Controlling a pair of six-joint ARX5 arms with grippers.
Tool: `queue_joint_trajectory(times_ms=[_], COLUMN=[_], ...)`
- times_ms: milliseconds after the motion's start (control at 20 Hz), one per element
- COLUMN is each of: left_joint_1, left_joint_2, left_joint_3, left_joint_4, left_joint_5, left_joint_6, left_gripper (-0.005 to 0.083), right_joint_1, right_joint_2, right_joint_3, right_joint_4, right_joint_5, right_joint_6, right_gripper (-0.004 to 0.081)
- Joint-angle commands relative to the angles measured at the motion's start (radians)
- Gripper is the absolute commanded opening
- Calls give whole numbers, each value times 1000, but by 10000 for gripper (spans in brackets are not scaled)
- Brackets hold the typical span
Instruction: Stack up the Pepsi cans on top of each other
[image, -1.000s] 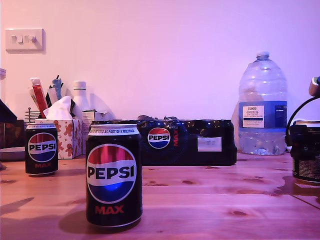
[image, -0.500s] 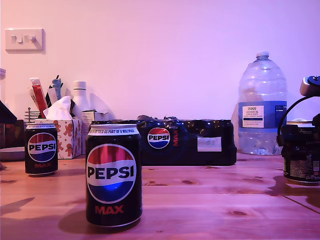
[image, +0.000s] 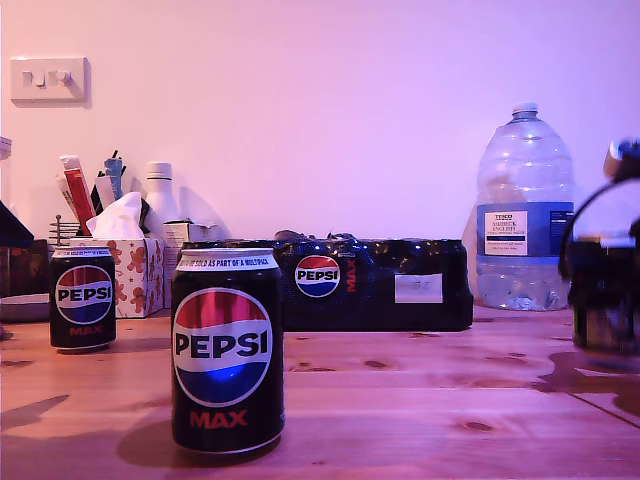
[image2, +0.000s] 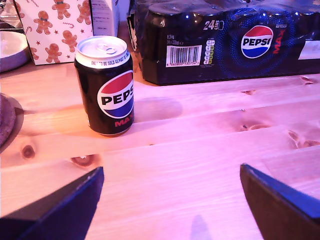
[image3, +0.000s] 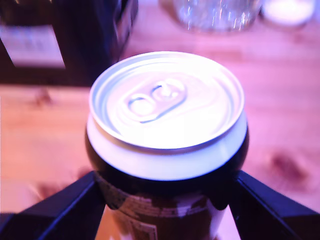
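Observation:
Three black Pepsi cans show. One Pepsi can stands closest in the exterior view, left of centre. A second Pepsi can stands upright at the exterior view's left by the tissue box. My first gripper is open, well short of it, with bare table between its fingers. The third Pepsi can is blurred at the exterior view's right edge. My second gripper is shut on its body just below the silver rim.
A dark shrink-wrapped Pepsi multipack lies along the back of the wooden table. A large water bottle stands behind the held can. A gingerbread-print tissue box and a holder of utensils sit at the exterior view's back left.
The held can at the exterior view's right edge has shifted slightly left and now looks blurred and a little raised. The other two cans have not moved.

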Motion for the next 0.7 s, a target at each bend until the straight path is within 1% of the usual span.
queue_joint_trajectory(times_ms=[0, 250, 350, 400, 500, 650], left_joint_1=[-3, -3, -3, -3, -3, -3], left_joint_2=[5, 6, 7, 14, 24, 37], left_joint_3=[4, 4, 4, 4, 4, 4], left_joint_4=[10, 8, 14, 31, 46, 54], left_joint_5=[2, -11, -50, -55, -53, -84], left_joint_6=[5, 4, -6, -12, -56, -114], left_gripper=[791, 791, 791, 791, 791, 791], right_joint_1=[11, 32, 45, 54, 69, 77], right_joint_2=[-72, -121, -122, -122, -122, -122], right_joint_3=[14, 14, 14, 14, 14, 14], right_joint_4=[23, -18, -38, -48, -53, -53], right_joint_5=[-1, -1, -1, -2, -1, 0], right_joint_6=[-1, -9, -9, -17, -29, -33], right_gripper=[368, 368, 368, 368, 368, 368])
